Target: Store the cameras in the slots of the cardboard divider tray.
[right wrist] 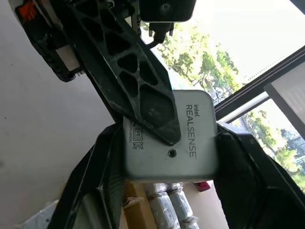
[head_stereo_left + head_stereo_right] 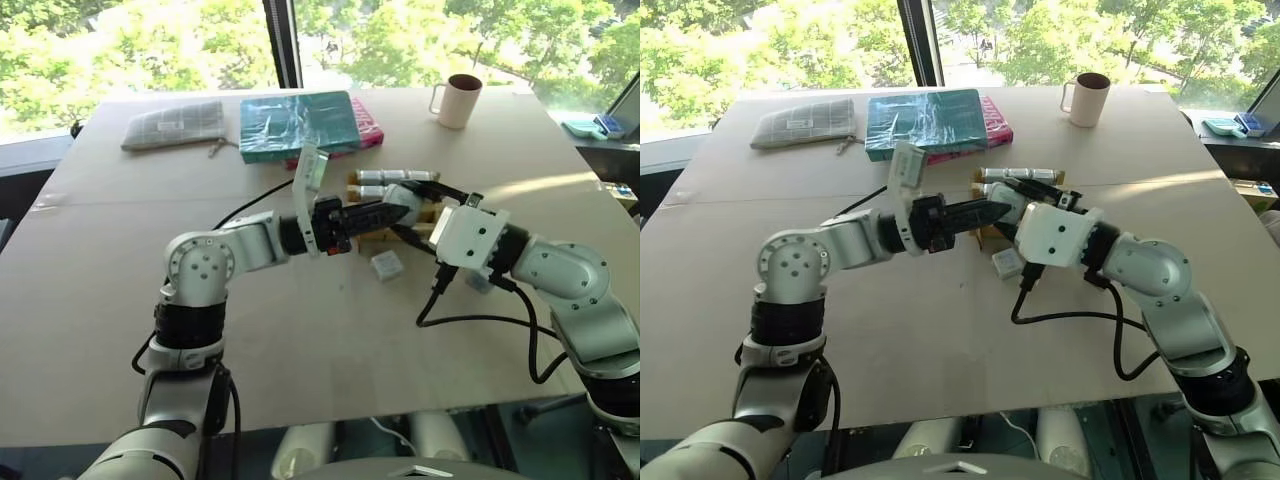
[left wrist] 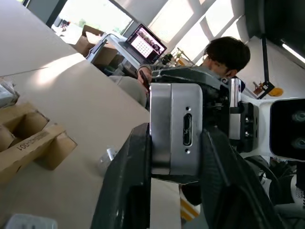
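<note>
A silver-grey camera (image 1: 171, 138) hangs above the table between both grippers. My left gripper (image 2: 395, 213) reaches in from the left and is shut on it; in the left wrist view the camera (image 3: 175, 129) sits clamped between the two black fingers. My right gripper (image 1: 170, 133) comes from the right, its fingers against the camera's other two sides. Just behind and below stands the tan cardboard divider tray (image 3: 28, 138), with silvery pieces lying along its far row (image 2: 395, 178). Another camera (image 2: 386, 264) lies loose on the table in front of the tray.
At the back of the table are a beige mug (image 2: 458, 100), a teal book (image 2: 300, 122) on a pink one (image 2: 368, 125), and a checked pouch (image 2: 175, 124). A black cable (image 2: 480, 322) loops under my right arm. A person (image 3: 228, 52) sits beyond the table.
</note>
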Robot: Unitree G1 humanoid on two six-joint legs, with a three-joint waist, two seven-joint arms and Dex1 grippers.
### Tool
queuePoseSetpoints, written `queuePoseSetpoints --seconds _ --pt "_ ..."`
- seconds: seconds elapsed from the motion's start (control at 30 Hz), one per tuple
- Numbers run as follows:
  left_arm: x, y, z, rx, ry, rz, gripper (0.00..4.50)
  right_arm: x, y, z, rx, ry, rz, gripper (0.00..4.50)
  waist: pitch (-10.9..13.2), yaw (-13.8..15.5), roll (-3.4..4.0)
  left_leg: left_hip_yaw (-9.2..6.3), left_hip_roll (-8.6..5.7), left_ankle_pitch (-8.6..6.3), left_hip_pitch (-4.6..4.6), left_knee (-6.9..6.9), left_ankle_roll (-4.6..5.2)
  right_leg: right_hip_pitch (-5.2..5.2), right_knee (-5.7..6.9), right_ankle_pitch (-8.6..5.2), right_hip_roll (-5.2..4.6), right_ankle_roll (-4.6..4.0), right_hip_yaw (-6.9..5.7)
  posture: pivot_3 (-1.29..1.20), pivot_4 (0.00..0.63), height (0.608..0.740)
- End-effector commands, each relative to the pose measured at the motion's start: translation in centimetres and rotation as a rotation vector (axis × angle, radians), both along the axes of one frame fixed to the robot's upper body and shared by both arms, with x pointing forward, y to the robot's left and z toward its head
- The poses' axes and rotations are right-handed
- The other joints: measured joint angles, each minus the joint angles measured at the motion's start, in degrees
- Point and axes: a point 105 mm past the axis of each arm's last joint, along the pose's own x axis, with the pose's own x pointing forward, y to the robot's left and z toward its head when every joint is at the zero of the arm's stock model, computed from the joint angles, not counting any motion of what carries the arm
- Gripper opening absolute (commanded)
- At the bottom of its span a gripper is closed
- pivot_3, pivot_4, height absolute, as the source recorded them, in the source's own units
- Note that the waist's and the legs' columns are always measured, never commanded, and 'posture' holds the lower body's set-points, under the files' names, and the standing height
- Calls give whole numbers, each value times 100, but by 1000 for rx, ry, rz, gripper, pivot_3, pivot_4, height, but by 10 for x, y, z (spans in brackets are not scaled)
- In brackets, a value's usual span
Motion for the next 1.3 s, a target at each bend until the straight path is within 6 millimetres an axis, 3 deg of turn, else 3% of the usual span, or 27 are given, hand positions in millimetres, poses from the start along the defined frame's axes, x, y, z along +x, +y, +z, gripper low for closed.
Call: queuePoseSetpoints --seconds 0.03,0.1,0.2,0.27,0.37,0.43,0.67,0.9,1.1,1.3 --pt "-2 -1 16 -26 -62 -25 757 -3 -1 5 34 9 9 4113 0 0 0 1 -1 0 0 0 0 0 0 0 0 0 1 0 150 740" --pt "2 2 15 1 -87 -13 757 0 -8 2 64 51 -24 4487 0 -2 0 1 -1 0 0 0 0 0 0 0 -1 0 1 0 150 740" --pt "13 7 14 65 -164 -3 757 4 -28 -2 150 173 -85 4500 0 12 0 0 -1 0 0 -1 0 0 1 0 0 -1 -1 0 150 740" --pt "27 11 10 147 -254 -3 757 -3 -46 -5 229 294 -62 4500 0 25 0 3 -2 0 -1 -2 0 0 1 0 1 -2 2 0 150 740" --pt "44 15 3 255 -372 -35 757 -12 -72 -9 214 359 -83 4500 1 51 2 5 -5 0 -4 -2 2 3 -8 -1 0 -3 3 0 150 740" --pt "62 15 -2 328 -425 -54 757 -22 -89 -1 241 381 -83 4500 1 40 2 10 -6 -1 -7 -2 5 1 -16 -1 0 -3 3 0 150 740" --pt "100 5 -21 539 -521 -107 757 -48 -109 13 282 409 -106 4500 3 80 -1 0 1 -7 -31 1 16 -8 -19 0 -2 0 -11 0 150 740" --pt "110 -5 -26 621 -542 -139 757 -71 -127 3 314 416 -245 4500 5 135 -5 9 -3 -28 -68 29 50 -30 -15 2 -11 5 -10 0 150 740" --pt "109 -13 -29 651 -558 -176 757 -77 -138 0 348 404 -322 4500 6 138 -6 15 -2 -53 -76 76 90 -24 -10 12 -10 28 -5 0 150 740" --pt "112 -18 -25 653 -582 -162 757 -56 -189 -4 423 399 -475 4500 8 132 -9 20 -3 -58 -70 102 99 -3 -15 25 -10 49 -2 0 150 740"
